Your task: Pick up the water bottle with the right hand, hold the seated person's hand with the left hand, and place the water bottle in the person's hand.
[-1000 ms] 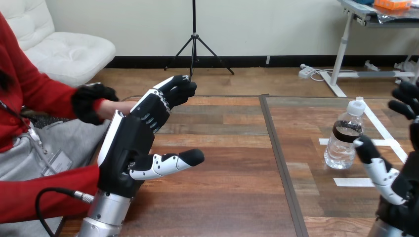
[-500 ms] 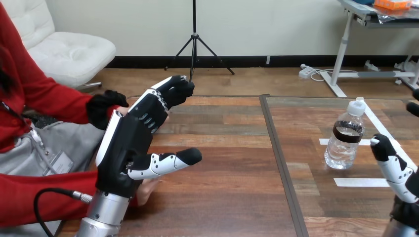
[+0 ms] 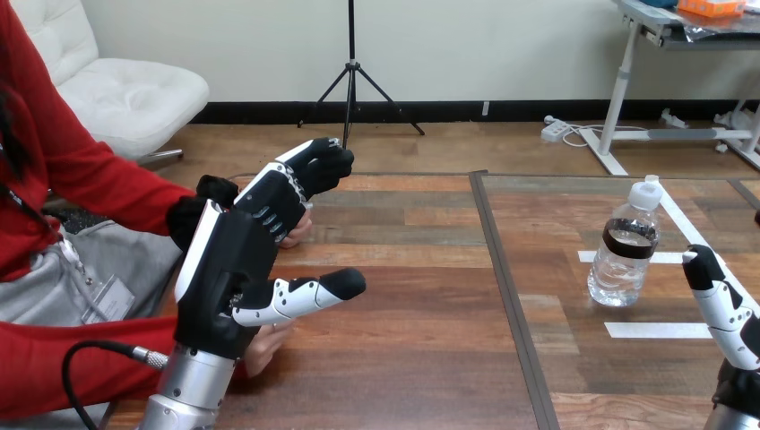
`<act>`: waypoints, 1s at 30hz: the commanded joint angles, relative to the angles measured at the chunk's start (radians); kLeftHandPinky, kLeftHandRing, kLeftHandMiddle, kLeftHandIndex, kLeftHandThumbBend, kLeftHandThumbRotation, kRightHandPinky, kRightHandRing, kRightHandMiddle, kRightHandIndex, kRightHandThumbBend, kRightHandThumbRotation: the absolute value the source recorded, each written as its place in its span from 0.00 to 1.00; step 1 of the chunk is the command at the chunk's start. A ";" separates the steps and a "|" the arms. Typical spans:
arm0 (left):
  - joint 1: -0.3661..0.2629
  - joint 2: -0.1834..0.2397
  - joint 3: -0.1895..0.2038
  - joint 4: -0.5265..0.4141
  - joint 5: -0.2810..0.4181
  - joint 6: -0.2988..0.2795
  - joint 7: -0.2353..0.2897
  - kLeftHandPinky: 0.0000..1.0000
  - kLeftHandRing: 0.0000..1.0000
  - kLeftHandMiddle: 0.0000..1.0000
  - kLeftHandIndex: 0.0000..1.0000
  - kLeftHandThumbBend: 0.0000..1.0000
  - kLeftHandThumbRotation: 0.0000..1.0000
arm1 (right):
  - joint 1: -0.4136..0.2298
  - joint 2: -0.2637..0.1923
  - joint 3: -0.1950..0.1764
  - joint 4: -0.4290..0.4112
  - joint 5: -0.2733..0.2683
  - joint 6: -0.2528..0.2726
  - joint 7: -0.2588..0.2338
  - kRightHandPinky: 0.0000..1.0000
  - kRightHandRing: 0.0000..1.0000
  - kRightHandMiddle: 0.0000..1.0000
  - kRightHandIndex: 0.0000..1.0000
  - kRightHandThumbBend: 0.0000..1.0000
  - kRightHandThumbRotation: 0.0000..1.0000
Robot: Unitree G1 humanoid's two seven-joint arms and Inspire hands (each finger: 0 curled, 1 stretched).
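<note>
Change: since a second ago our right hand [image 3: 724, 309] has drawn back from the water bottle [image 3: 626, 249] toward the view's right edge, and the person's upper hand [image 3: 301, 229] has come in behind our left hand [image 3: 235, 269].
Water bottle: upright and capped on the right half of the table [image 3: 403, 358], among white tape marks [image 3: 659, 330], with nothing touching it.
Right hand: low at the right edge, apart from the bottle; what we see of it is straight and grips nothing.
Left hand: raised over the table's left half, fingers stretched up and away, thumb straight out to the right, holding nothing.
Behind our left hand: the upper hand's fingertips peek past our fingers; we cannot tell whether they touch.
Lower left: the person's lower hand [image 3: 265, 345] lies just beside our left wrist.
</note>
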 commanded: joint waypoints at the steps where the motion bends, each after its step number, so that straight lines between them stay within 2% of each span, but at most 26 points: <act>1: -0.037 -0.008 0.010 -0.040 -0.021 -0.002 -0.002 0.84 0.82 0.80 0.80 1.00 0.37 | -0.098 -0.040 0.021 0.053 0.024 0.021 0.038 0.86 0.89 0.89 0.88 1.00 0.49; 7: -0.033 -0.012 0.009 -0.043 -0.017 -0.005 0.000 0.83 0.81 0.80 0.80 1.00 0.38 | -0.120 -0.057 0.026 0.104 0.050 0.069 0.074 0.88 0.90 0.91 0.90 1.00 0.50; 14: -0.028 -0.016 0.006 -0.047 -0.015 -0.010 0.000 0.83 0.81 0.80 0.80 1.00 0.38 | -0.151 -0.079 0.030 0.168 0.049 0.119 0.091 0.91 0.92 0.92 0.93 1.00 0.51; 23: -0.022 -0.018 0.004 -0.056 -0.013 -0.008 -0.001 0.82 0.81 0.79 0.80 1.00 0.38 | -0.194 -0.079 0.031 0.230 0.097 0.175 0.153 0.93 0.94 0.94 0.95 1.00 0.50; 30: -0.016 -0.018 0.005 -0.065 -0.013 -0.005 -0.002 0.82 0.80 0.79 0.80 1.00 0.38 | -0.219 -0.076 0.033 0.261 0.120 0.220 0.183 0.94 0.93 0.93 0.95 1.00 0.48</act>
